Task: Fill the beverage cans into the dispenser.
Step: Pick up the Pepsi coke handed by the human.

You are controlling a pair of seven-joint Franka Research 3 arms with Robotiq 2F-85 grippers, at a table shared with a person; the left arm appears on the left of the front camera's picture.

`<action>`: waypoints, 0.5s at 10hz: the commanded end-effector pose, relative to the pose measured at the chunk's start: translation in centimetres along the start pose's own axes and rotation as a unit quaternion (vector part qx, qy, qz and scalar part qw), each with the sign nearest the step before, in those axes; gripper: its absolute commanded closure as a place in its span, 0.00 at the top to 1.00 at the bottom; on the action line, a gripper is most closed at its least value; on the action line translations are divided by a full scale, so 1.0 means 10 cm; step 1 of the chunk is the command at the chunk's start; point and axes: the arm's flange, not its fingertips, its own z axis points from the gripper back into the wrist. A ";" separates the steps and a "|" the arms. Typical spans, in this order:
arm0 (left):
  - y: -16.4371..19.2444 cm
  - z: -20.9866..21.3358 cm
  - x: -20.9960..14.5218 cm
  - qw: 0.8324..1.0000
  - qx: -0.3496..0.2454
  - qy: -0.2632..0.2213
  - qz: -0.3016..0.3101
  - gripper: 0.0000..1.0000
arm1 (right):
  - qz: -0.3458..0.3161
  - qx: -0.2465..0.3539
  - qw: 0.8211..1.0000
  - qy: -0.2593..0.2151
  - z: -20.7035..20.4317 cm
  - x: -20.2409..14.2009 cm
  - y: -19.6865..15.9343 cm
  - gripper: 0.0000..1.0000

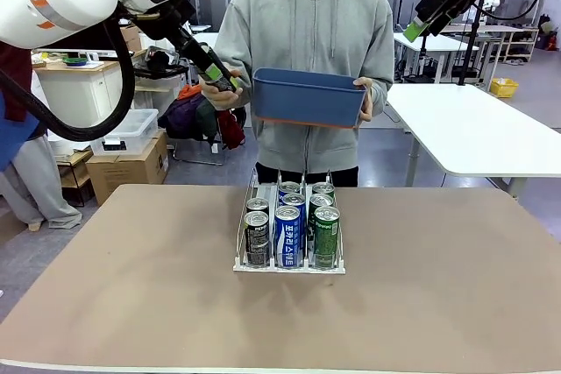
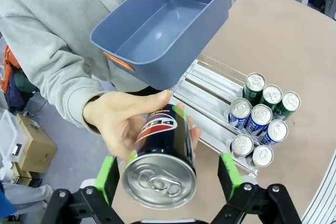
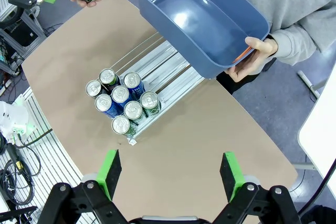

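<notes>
Front view: dispenser [image 1: 289, 262] mid-surface [image 1: 456, 304], eight cans [image 1: 288, 234] in its lanes; person holds blue bin [image 1: 307, 97] in one hand, black can [image 1: 221, 83] in the other, at the left claw [image 1: 216, 73]; right claw [image 1: 412, 31] raised, wide.

Left wrist view: black can [image 2: 163, 153] lies between the wide-spread pads [image 2: 108, 176], hand [image 2: 123, 121] gripping it; contact with pads unclear.

Right wrist view: right claw [image 3: 170, 174] wide, empty, above surface [image 3: 210, 135]; dispenser [image 3: 149, 80] beneath bin [image 3: 205, 17].
</notes>
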 end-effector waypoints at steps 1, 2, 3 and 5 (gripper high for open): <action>0.01 -0.06 -0.07 1.000 0.003 -0.014 0.012 1.00 | 0.000 0.002 1.000 0.003 0.01 -0.01 0.01 1.00; 0.02 -0.08 -0.08 1.000 0.006 -0.014 0.016 1.00 | 0.000 0.002 1.000 0.003 0.01 -0.01 0.01 1.00; 0.02 -0.08 -0.08 1.000 0.008 -0.011 0.023 1.00 | 0.000 0.002 1.000 0.003 0.01 -0.01 0.01 1.00; 0.03 -0.03 -0.02 1.000 0.002 -0.001 0.007 1.00 | 0.000 0.002 1.000 0.003 0.01 -0.01 0.01 1.00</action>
